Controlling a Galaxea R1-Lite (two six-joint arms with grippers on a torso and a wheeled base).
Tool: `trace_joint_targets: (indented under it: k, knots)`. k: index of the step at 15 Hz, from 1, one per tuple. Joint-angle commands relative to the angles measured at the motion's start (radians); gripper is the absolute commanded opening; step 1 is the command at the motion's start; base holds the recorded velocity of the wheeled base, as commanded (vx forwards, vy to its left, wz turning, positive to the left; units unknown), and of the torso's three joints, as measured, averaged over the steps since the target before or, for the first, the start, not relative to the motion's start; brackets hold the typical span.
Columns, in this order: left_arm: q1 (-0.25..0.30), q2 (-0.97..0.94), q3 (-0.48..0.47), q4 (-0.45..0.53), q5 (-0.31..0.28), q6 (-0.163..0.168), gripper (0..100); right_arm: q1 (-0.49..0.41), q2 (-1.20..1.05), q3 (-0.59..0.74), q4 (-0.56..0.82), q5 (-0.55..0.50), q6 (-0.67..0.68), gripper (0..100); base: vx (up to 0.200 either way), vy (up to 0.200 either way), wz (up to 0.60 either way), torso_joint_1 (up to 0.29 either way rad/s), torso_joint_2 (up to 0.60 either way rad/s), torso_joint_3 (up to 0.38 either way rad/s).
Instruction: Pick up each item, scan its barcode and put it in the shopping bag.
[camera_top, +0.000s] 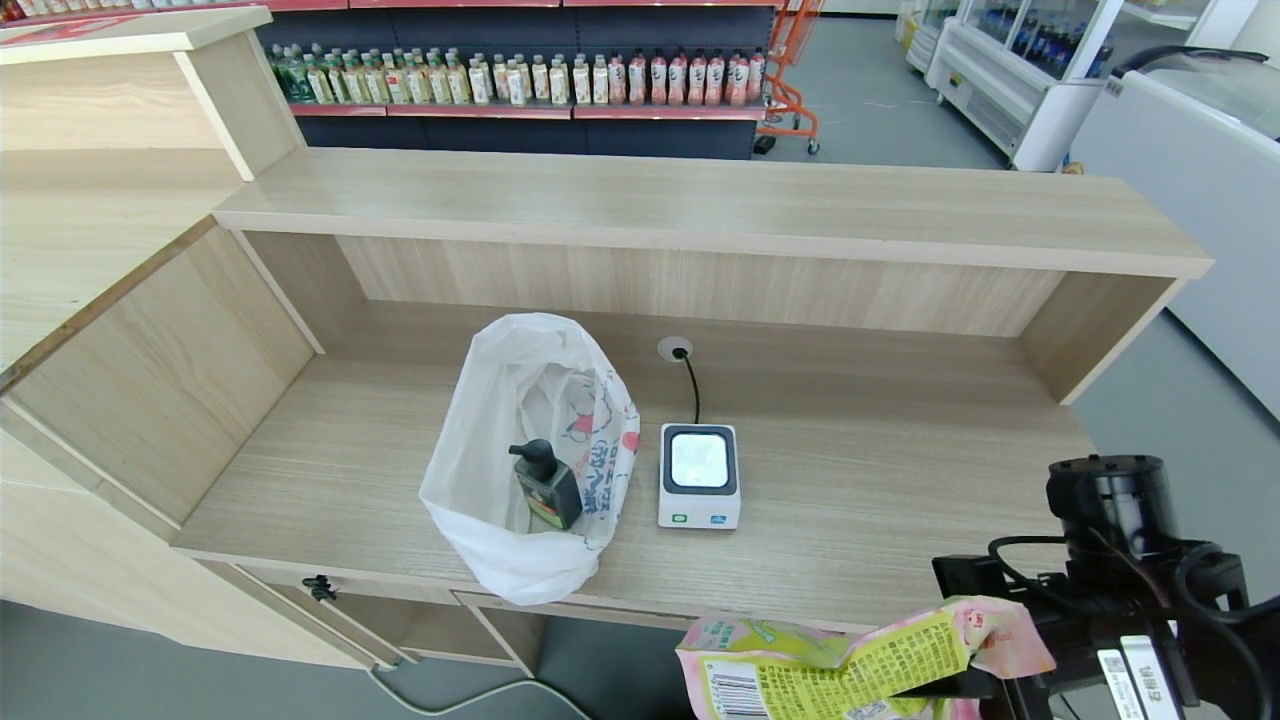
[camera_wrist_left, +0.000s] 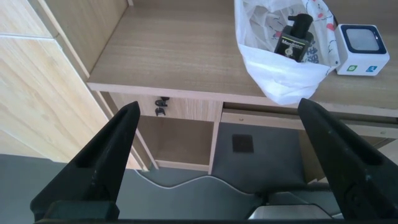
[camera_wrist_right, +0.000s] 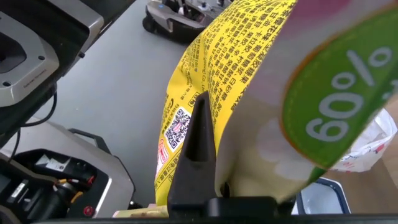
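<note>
Yellow-and-pink snack packet (camera_top: 850, 665) is clamped in my right gripper (camera_top: 975, 682) off the pale wooden counter's (camera_top: 900, 450) near edge, long axis crosswise, barcode end toward the white box scanner (camera_top: 698, 475); left gripper (camera_wrist_left: 219, 106) gapes wide.

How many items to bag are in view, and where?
2. Dark pump bottle inside the shopping bag; yellow snack packet held in the right gripper. The bag may hide more.

Pack (camera_top: 850, 665): yellow with dark print, pink and green edges, white barcode patch. Bag (camera_top: 470, 470): white, red-pink cartoon print. Bottle (camera_top: 546, 487): black, green-red label. Scanner (camera_top: 698, 476): white, black-framed pale window. Cable (camera_top: 692, 385): black. Counter (camera_top: 880, 450): light wood grain.
</note>
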Motion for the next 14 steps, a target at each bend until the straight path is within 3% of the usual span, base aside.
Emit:
trace_joint_targets:
  k: [1,14]
  knots:
    - [0.000,0.000,0.000,0.000,0.000,0.000,100,0.019,0.021,-0.017,-0.001,-0.010,-0.005,0,0.000,0.000,0.00,0.000,0.00,0.000]
    - [0.000,0.000,0.000,0.000,0.000,0.000,100,0.025,0.010,-0.028,-0.002,-0.017,-0.012,0,0.000,0.000,0.00,0.000,0.00,0.000]
